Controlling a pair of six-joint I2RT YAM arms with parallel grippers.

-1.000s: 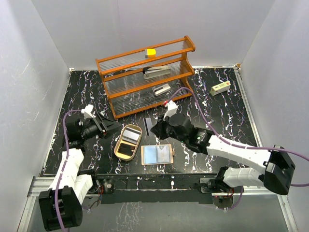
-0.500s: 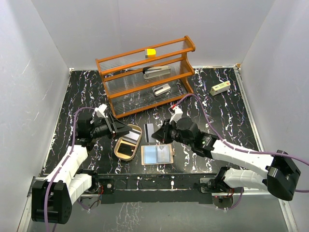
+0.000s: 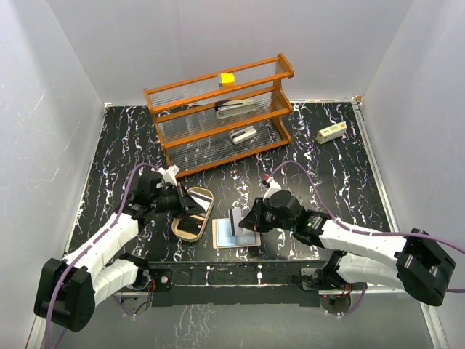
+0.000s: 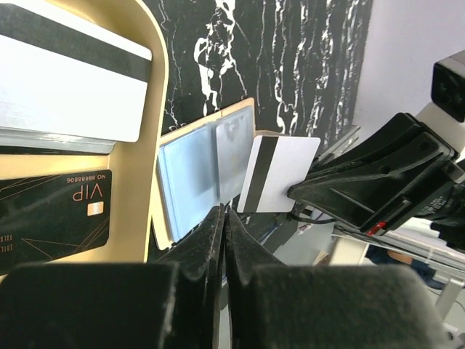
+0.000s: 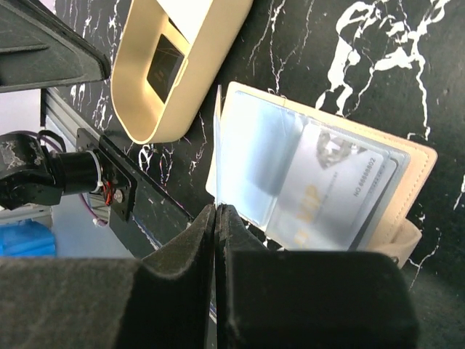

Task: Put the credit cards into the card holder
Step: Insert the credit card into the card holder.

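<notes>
Currently the right arm's jaws pinch a thin white card with a black stripe on edge over the open tan wallet with clear sleeves, beside the oval tan tray. Loosely gripped, it could drop into the wallet. The left arm's jaws are closed and empty.

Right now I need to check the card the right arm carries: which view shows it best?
Left wrist: it faces the card, white with a black stripe, pinched in the jaws of the right gripper. The right wrist sees it edge-on. The top view shows it small, standing above the open wallet.
</notes>
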